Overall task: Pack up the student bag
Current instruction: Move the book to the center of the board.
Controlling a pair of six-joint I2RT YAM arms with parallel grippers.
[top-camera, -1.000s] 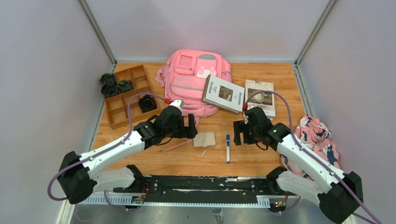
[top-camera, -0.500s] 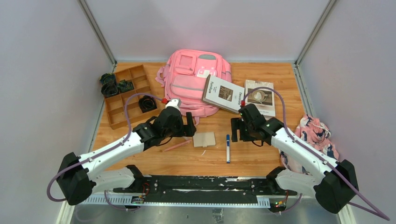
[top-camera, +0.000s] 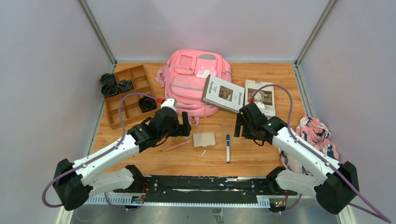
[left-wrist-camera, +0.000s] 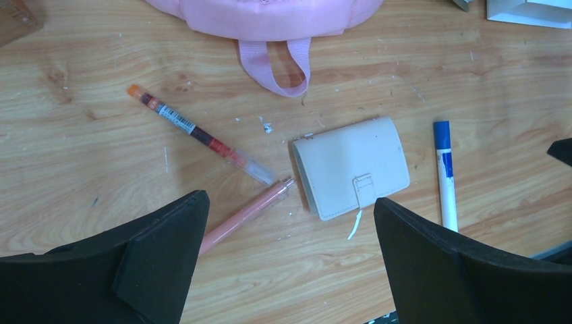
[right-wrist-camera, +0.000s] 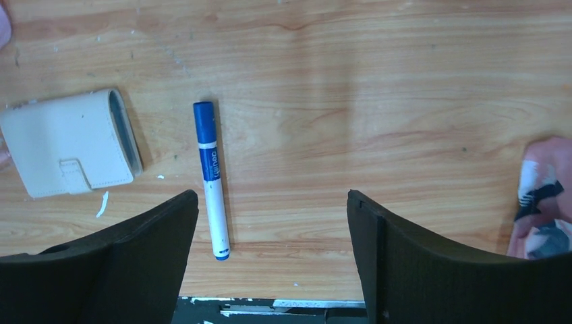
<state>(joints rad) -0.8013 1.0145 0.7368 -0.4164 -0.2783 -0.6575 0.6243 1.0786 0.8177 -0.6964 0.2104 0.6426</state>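
The pink student bag [top-camera: 194, 81] lies flat at the back middle of the table; its lower edge and a strap loop show in the left wrist view [left-wrist-camera: 270, 17]. A white book [top-camera: 224, 93] rests partly on its right side. A beige wallet [top-camera: 204, 139] [left-wrist-camera: 352, 165] [right-wrist-camera: 71, 142], a blue marker [top-camera: 228, 148] [left-wrist-camera: 444, 175] [right-wrist-camera: 210, 179], a pink pen [left-wrist-camera: 246, 212] and a clear pen [left-wrist-camera: 199, 135] lie in front of the bag. My left gripper [top-camera: 185, 123] [left-wrist-camera: 287, 202] hovers open and empty above the pens and wallet. My right gripper [top-camera: 239, 126] [right-wrist-camera: 271, 196] hovers open and empty, just right of the marker.
A second booklet [top-camera: 260, 95] lies right of the white book. A wooden divider tray [top-camera: 123, 95] with black rolled items stands at the back left. A pink-and-navy floral cloth [top-camera: 315, 140] [right-wrist-camera: 543, 202] lies at the right edge. Walls close in three sides.
My left gripper has drifted slightly left and back. My right gripper has pulled back toward the books and risen a little. Both stay open and empty; nothing on the table moved.
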